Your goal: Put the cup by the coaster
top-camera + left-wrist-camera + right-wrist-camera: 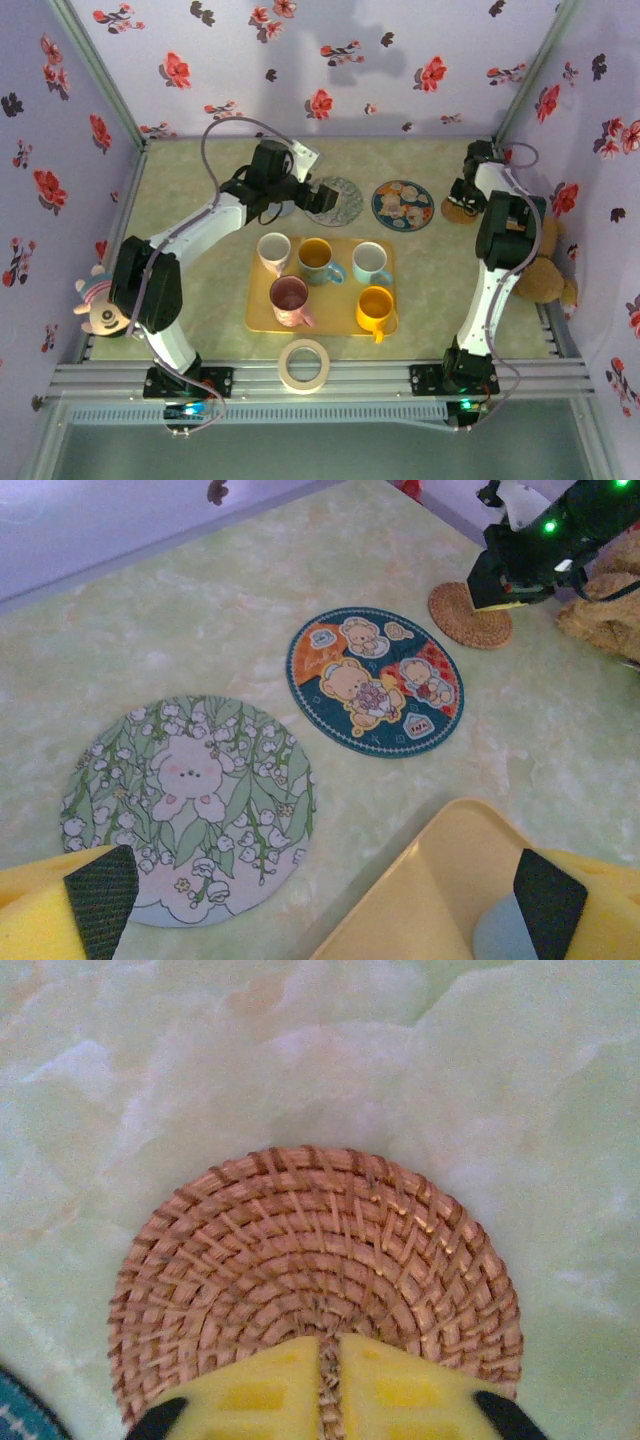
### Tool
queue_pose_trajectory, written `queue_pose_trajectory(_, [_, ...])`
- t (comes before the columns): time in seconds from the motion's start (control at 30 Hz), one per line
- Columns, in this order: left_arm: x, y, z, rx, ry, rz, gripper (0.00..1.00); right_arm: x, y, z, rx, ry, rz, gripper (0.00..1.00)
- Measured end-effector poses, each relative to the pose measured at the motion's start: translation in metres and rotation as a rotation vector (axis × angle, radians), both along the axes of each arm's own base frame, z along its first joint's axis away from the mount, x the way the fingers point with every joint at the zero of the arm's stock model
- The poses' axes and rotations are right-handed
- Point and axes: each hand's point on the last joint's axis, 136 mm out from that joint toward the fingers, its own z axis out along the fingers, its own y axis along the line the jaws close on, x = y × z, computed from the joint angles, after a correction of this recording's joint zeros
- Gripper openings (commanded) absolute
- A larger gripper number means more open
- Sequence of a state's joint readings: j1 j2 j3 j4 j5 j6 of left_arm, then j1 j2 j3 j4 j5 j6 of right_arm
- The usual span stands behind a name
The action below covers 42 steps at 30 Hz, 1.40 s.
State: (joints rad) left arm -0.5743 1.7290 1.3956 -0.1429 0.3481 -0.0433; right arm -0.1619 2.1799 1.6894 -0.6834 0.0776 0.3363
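Work is barely beginning: we are seeing all five cups sitting on the tray, none beside a coaster. Our left claw is hanging wide open and empty by the lily coaster. Our right claw is sitting nearly closed over the woven coaster, and we cannot tell whether it is pinching it.

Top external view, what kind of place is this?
Probably a tabletop robot test booth, not a home: purple floral fabric walls, a silver aluminium rail frame, and a yellow tray holding ceramic mugs.
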Motion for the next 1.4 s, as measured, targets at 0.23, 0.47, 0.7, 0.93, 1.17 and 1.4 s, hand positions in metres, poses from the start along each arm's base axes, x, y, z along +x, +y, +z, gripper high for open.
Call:
queue_pose_trajectory(0.23, [0.005,0.002,0.010,-0.003,-0.012,0.033,0.99,-0.004,0.003,0.055,-0.024,-0.099,0.033,0.47])
queue_pose_trajectory(0.47, [0.001,0.016,0.026,-0.001,0.004,0.088,0.99,-0.026,0.029,0.107,-0.052,-0.194,0.115,0.65])
queue_pose_trajectory(0.7, [-0.012,0.050,0.059,-0.001,-0.001,0.194,1.00,-0.053,0.072,0.134,-0.061,-0.247,0.234,0.95])
queue_pose_trajectory(0.93, [-0.028,0.094,0.058,0.059,0.080,0.282,1.00,-0.083,0.108,0.167,-0.043,-0.334,0.340,1.00])
queue_pose_trajectory(1.17, [-0.039,0.129,0.042,0.101,0.198,0.320,0.99,-0.123,0.151,0.192,0.019,-0.446,0.488,1.00])
queue_pose_trajectory(1.4, [-0.043,0.137,0.028,0.073,0.303,0.293,0.99,-0.169,0.192,0.195,0.095,-0.569,0.671,1.00])
